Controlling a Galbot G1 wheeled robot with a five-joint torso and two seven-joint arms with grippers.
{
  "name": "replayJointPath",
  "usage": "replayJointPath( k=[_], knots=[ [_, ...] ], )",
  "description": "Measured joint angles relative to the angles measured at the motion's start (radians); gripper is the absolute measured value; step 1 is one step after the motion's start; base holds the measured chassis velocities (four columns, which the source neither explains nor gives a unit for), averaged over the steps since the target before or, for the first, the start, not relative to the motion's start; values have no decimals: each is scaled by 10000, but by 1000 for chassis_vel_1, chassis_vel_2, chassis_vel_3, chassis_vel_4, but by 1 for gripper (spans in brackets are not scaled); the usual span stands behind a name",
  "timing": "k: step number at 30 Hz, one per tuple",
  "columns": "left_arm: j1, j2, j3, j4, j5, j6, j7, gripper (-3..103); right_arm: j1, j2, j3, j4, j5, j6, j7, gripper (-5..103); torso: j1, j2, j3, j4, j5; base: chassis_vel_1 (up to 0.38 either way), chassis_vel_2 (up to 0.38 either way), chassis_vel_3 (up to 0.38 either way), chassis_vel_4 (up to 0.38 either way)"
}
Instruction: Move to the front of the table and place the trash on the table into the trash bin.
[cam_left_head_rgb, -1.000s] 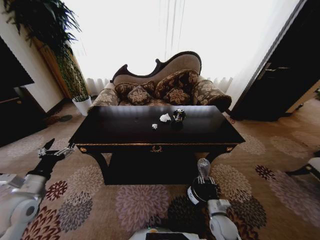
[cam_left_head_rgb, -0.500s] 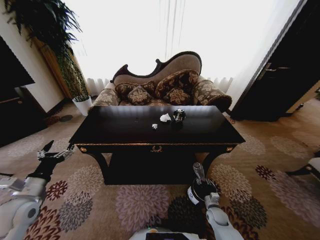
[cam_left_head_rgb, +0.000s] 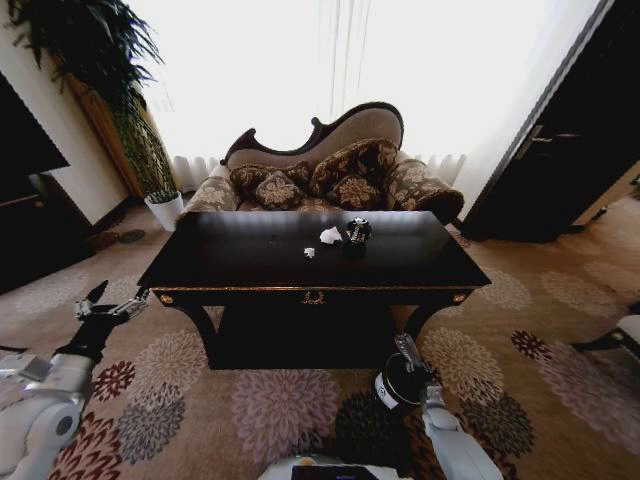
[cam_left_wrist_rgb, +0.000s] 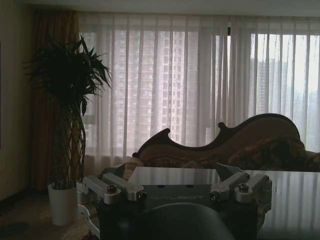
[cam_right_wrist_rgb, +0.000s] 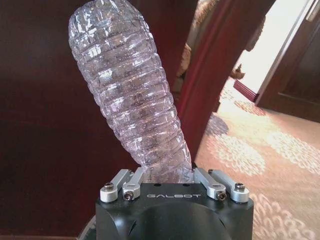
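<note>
Right pincer (cam_left_head_rgb: 405, 350) clamped on neck of clear ribbed plastic bottle (cam_right_wrist_rgb: 131, 95); bottle's long axis tilts up. Small dark cylindrical trash bin (cam_left_head_rgb: 398, 382) sits directly beneath, on carpet before dark glossy counter (cam_left_head_rgb: 250, 262). Left pincer (cam_left_head_rgb: 110, 305) apart, idle, well off.

Change since the earlier views: my right gripper (cam_left_head_rgb: 406, 352), closed on the clear ribbed bottle (cam_left_head_rgb: 405, 350), now sits lower than a second ago, just above the trash bin (cam_left_head_rgb: 398, 383), with the bottle tilted rather than upright. My left gripper (cam_left_head_rgb: 108, 305) has stayed about where it was beside the table (cam_left_head_rgb: 250, 262).
</note>
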Motion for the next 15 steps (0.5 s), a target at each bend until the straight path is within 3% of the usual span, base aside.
replayJointPath(
  k=[4, 6, 9, 11, 15],
  knots=[
    [-2, 3, 3, -3, -3, 2, -1, 100, -11, 69, 60, -83, 2, 28, -110, 26, 0, 0, 0, 1, 1, 0, 0, 0, 0],
    [-3, 3, 3, -4, -4, 2, -2, 100, -42, 103, 70, -71, 2, 31, -127, 30, 0, 0, 0, 1, 1, 0, 0, 0, 0],
    [-4, 5, 6, -6, -6, 6, -5, 100, -116, 234, 155, -113, -118, 142, -102, 46, -1, 1, -1, 0, 0, 0, 0, 0, 0],
    [-4, 5, 7, -6, -7, 7, -5, 100, -115, 261, 188, -151, -141, 168, -83, 46, -1, 1, -1, 0, 1, 0, 0, 0, 0],
    [-5, 6, 10, -9, -8, 13, -10, 100, -179, 392, 327, -183, -222, 248, -35, 68, -1, 0, -1, 1, 1, 0, 0, 0, 0]
  ],
)
